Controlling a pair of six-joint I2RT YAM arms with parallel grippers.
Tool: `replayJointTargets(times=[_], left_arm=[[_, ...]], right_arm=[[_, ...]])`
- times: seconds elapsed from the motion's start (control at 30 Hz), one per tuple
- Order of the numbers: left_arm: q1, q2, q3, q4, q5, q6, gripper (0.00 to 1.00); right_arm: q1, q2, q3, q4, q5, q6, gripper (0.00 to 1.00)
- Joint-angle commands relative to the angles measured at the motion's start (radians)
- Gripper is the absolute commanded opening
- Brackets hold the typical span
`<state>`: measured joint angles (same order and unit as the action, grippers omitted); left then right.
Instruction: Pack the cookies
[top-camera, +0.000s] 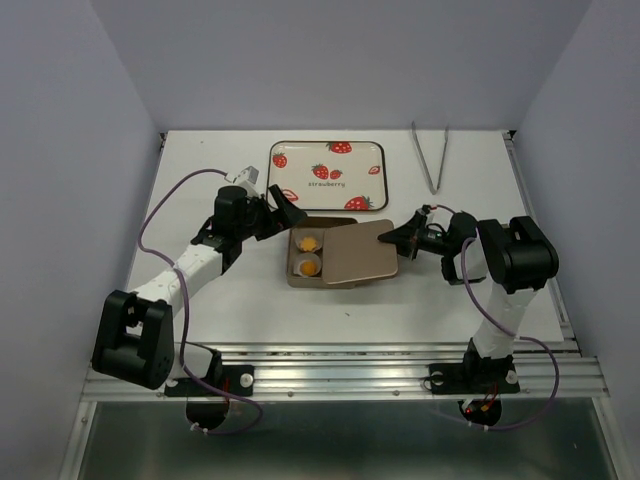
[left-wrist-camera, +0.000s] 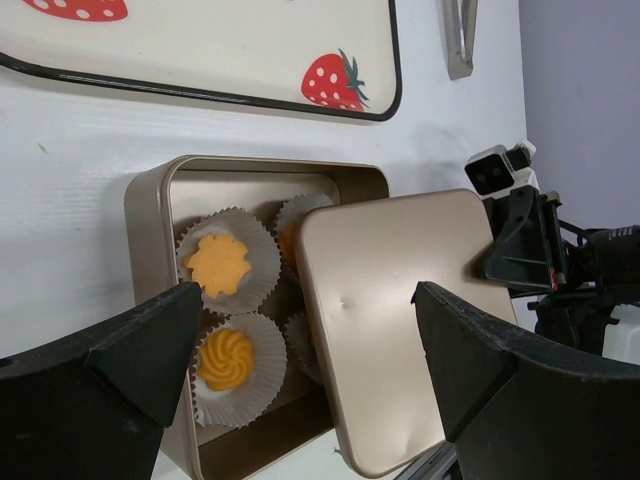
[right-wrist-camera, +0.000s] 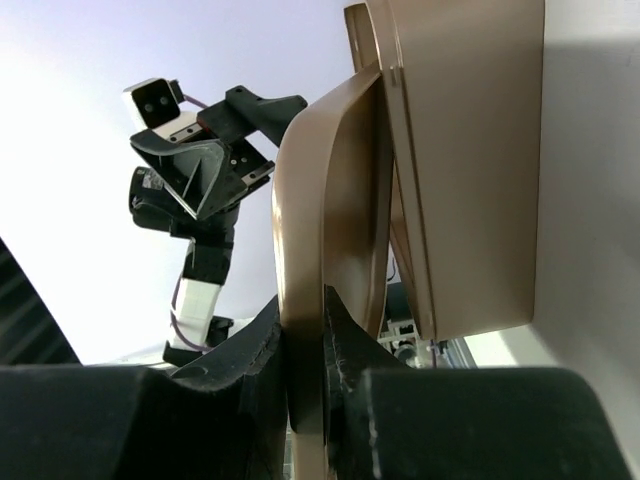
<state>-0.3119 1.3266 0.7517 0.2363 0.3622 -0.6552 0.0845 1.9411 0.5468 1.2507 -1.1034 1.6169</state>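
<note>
Gold-brown metal lid (right-wrist-camera: 330, 200) is pinched at its rim by the right gripper (right-wrist-camera: 305, 330), resting tilted over the right half of the square tin (left-wrist-camera: 150, 200). The left gripper (top-camera: 283, 215) hangs spread wide near the tin's far-left corner, holding nothing. The cookies (left-wrist-camera: 217, 264), probably light and crumbly, best taken gently by their edges, sit in pleated paper cups (left-wrist-camera: 255, 235) inside the tin, two showing beside the lid
</note>
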Motion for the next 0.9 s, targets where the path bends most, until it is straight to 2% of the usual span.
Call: replayJointTargets(times=[0.0, 0.13, 0.33, 0.53, 0.6, 0.7, 0.77, 0.8, 0.83, 0.87], left_arm=[[0.005, -0.004, 0.0, 0.043, 0.011, 0.026, 0.99], [0.005, 0.005, 0.006, 0.041, 0.017, 0.031, 0.99], [0.005, 0.02, 0.005, 0.044, 0.021, 0.032, 0.99], [0.005, 0.031, 0.011, 0.04, 0.024, 0.037, 0.99], [0.005, 0.036, 0.012, 0.04, 0.026, 0.037, 0.99], [0.005, 0.04, 0.015, 0.037, 0.026, 0.039, 0.99], [0.005, 0.042, 0.017, 0.037, 0.024, 0.039, 0.99], [0.005, 0.043, 0.017, 0.037, 0.024, 0.039, 0.99], [0.005, 0.043, 0.017, 0.037, 0.024, 0.04, 0.99], [0.005, 0.043, 0.017, 0.038, 0.026, 0.039, 0.99]], right_arm=[[-0.006, 0.004, -0.005, 0.564, 0.0, 0.026, 0.17], [-0.006, 0.018, -0.013, 0.564, 0.001, -0.023, 0.21], [-0.006, 0.01, -0.028, 0.562, -0.009, -0.094, 0.32], [-0.006, 0.018, -0.044, 0.537, -0.016, -0.156, 0.38], [-0.006, 0.006, -0.044, 0.44, -0.009, -0.205, 0.38], [-0.006, -0.043, -0.033, 0.23, 0.007, -0.392, 0.39], [0.003, -0.111, -0.018, -0.042, 0.04, -0.512, 0.37], [0.012, -0.135, -0.005, -0.15, 0.06, -0.649, 0.34], [0.024, -0.178, 0.028, -0.338, 0.098, -0.711, 0.32], [0.024, -0.194, 0.044, -0.412, 0.115, -0.757, 0.31]])
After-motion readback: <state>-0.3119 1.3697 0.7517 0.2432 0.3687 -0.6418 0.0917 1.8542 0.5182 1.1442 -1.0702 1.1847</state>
